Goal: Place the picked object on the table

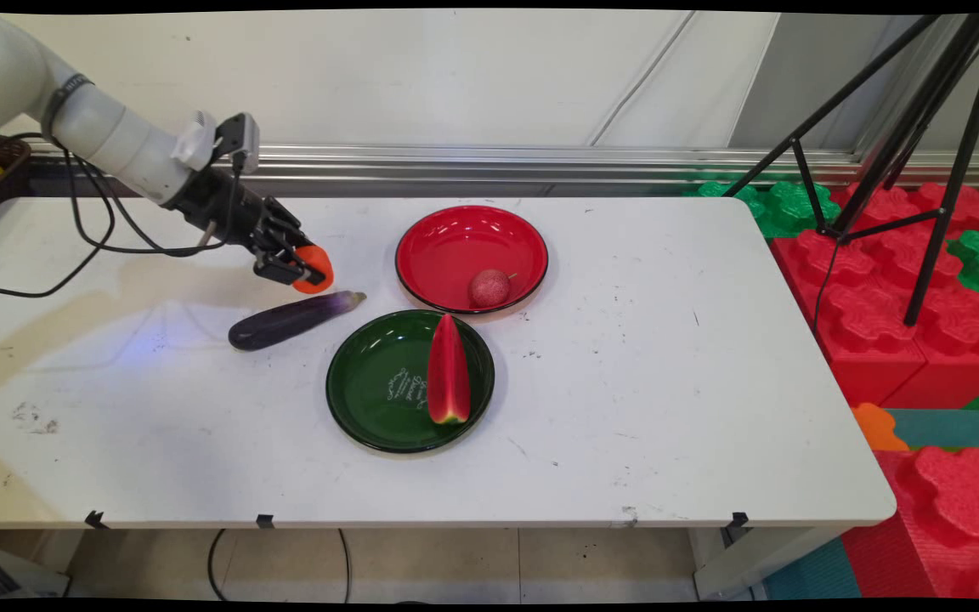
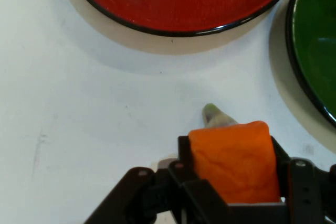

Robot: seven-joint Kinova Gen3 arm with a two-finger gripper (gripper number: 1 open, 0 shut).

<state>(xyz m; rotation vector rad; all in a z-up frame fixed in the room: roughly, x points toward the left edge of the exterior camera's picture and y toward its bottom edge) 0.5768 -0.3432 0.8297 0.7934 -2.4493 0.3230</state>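
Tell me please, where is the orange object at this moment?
The orange object is clamped in the pincer, left of centre in the main view, raised just above the stem end of the purple eggplant and left of the red plate.

Orange block (image 2: 236,161): soft-looking, rounded corners, clamped between gripper (image 1: 301,270) fingers, lifted off table. Purple eggplant (image 1: 294,320): lying flat just below gripper, stem end toward plates.

Covering most of the eggplant (image 2: 214,115) in the hand view, the orange piece (image 2: 234,162) clamped in the gripper (image 2: 233,182), leaving only a pale stem tip poking out beyond it. Running off the edges ahead of the gripper: red plate (image 2: 178,3) and green plate (image 2: 315,51). Possibly a carrot, the orange piece; too little showing.
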